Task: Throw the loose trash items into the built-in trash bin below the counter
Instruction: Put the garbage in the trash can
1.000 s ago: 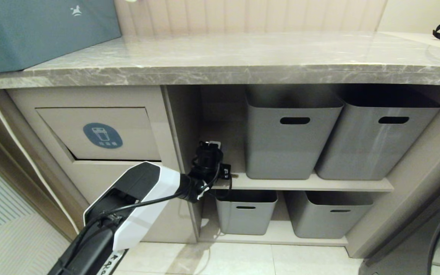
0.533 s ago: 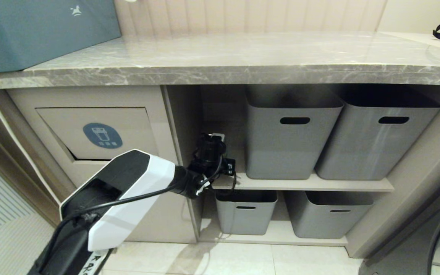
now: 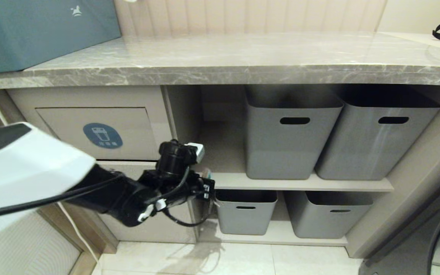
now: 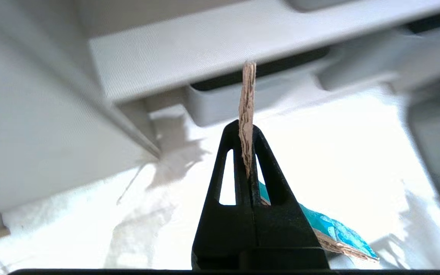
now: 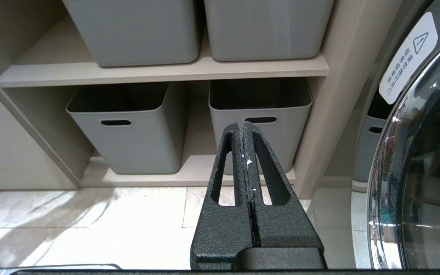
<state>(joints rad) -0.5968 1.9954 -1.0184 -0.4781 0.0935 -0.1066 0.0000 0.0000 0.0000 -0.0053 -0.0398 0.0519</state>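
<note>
The left claw [image 3: 206,179] is gripping the trash strip [image 4: 247,114], jaws pinched flat on it, and it is hanging in front of the cabinet upright, just off the shelf edge [image 3: 300,184]. The bin flap [image 3: 99,133] with its blue oval icon is sitting up and to the left of the claw, near but apart, so by my reading this is the carry step: trash in hand, drop not yet made. Next move, as I judge it, is calling for the claw to swing left and up to that flap, push it inward, then let go inside. The risk is the thin card slipping or snagging on the flap edge. In the head view, the claw is showing against the cabinet, but only a small pale-teal glint is showing at its tip. The left wrist view is filling that in: a tan, ragged edge sticking out past the fingertips, and a teal printed piece [image 4: 330,231] trailing behind the jaws; whether that is the same strip bent over or a second one, I cannot tell. The flap is not in that view. The right claw [image 5: 243,128] is sitting parked, jaws pressed together on nothing, facing the lower grey baskets [image 5: 122,126]. The worktop [image 3: 243,57] is lying well above the left claw.
</note>
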